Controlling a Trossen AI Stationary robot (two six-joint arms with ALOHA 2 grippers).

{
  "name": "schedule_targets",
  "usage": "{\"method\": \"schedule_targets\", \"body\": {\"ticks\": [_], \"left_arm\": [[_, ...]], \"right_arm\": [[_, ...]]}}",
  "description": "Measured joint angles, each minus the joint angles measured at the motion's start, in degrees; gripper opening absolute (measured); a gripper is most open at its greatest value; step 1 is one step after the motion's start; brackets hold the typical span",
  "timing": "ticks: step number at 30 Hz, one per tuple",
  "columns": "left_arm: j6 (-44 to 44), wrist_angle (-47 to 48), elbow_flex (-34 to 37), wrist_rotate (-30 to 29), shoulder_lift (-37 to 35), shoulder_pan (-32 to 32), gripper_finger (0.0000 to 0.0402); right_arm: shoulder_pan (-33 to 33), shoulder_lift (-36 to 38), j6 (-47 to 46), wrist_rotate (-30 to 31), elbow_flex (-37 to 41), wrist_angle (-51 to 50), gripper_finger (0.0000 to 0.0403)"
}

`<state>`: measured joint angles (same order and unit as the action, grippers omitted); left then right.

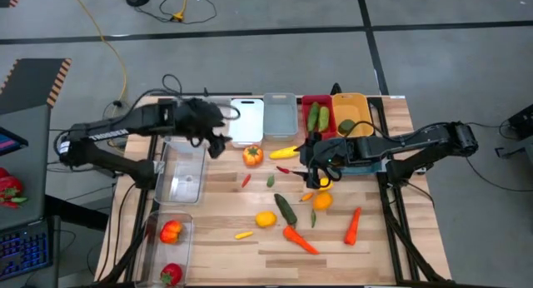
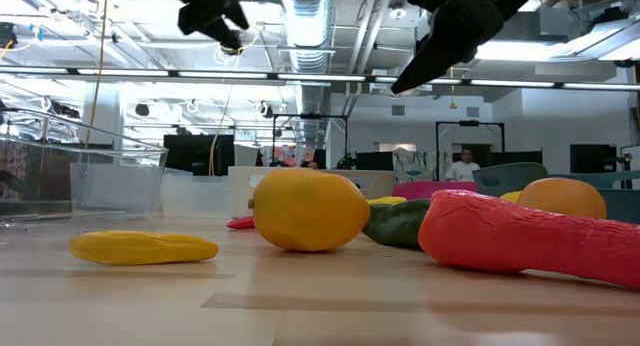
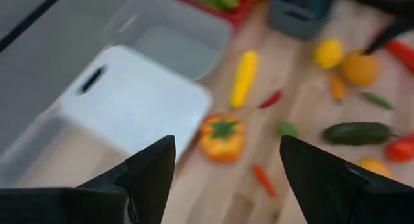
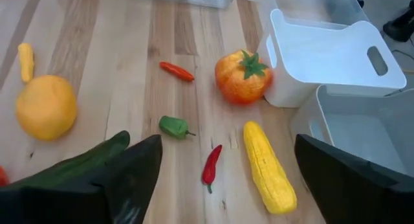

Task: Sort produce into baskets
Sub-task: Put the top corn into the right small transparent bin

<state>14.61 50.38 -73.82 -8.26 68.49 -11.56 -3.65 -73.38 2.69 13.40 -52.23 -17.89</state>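
A red-orange carrot (image 2: 530, 238) lies nearest the low camera, beside a lemon (image 2: 308, 210); produce is scattered mid-table; right gripper (image 4: 223, 179) wide open, empty, above it; left gripper (image 3: 226, 166) parted, empty, over the white basket (image 1: 247, 120).

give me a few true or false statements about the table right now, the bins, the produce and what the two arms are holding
1. The red bin holds green cucumbers. True.
2. The white bin is full of tomatoes. False: nothing shows in it.
3. The right gripper is open and holds nothing. True.
4. The left gripper grips a carrot. False: nothing sits between its fingers.
5. A yellow corn cob lies on the table near the white bin. True.
6. Every carrot is already in a bin. False: two carrots lie on the bare wood.
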Motion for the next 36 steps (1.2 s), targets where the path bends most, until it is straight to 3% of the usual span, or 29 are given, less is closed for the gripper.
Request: {"method": "schedule_targets", "body": {"ticks": [4, 13, 18, 21, 36], "left_arm": [[1.0, -5.61, 2.1, 0.47, 0.17, 5.73, 0.0265], [1.71, -14.0, 2.3, -1.1, 2.31, 16.63, 0.0265], [2.66, -15.29, 2.28, -5.32, 4.79, 20.94, 0.0265], [4.05, -15.29, 2.28, -6.96, 6.42, 22.34, 0.0265], [5.58, -15.38, 2.28, -7.45, 14.49, 23.4, 0.0265]], "right_arm": [[-0.76, 0.0, -2.85, -0.01, 0.0, 0.0, 0.0387], [2.33, 0.0, 2.01, -0.05, 0.0, 0.43, 0.0377], [6.86, 0.0, 2.34, -6.67, 0.0, 0.3, 0.0372], [9.27, -1.25, 2.83, -9.28, -0.02, 0.85, 0.0369], [14.8, -18.86, 6.85, -8.39, 0.02, 2.48, 0.0348]]}}
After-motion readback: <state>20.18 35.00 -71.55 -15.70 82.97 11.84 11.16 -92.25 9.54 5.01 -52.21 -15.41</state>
